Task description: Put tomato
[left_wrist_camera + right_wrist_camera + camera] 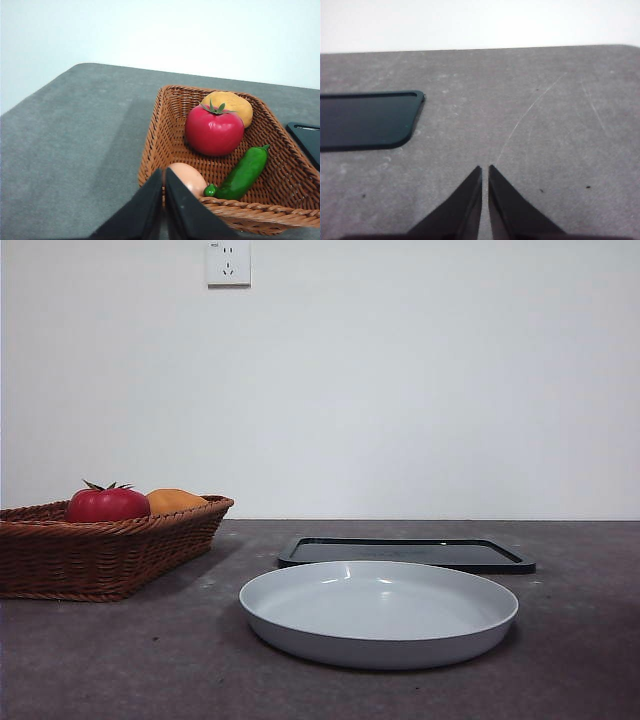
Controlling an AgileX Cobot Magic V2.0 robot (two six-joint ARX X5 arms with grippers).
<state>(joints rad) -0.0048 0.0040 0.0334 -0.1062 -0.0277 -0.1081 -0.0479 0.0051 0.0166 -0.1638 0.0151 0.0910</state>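
The red tomato (107, 504) with its green stem lies in the brown wicker basket (100, 560) at the left of the table. In the left wrist view the tomato (214, 130) rests in the middle of the basket (160, 131). My left gripper (164, 172) hovers shut over the basket's near rim, apart from the tomato. My right gripper (485, 169) is shut above bare table, holding nothing. Neither arm shows in the front view.
An orange-yellow fruit (230, 106), a green pepper (242, 172) and a pale egg-like item (188, 178) share the basket. A grey round plate (378, 612) sits in the middle front. A black flat tray (405, 553) lies behind it, also in the right wrist view as the tray (365, 120).
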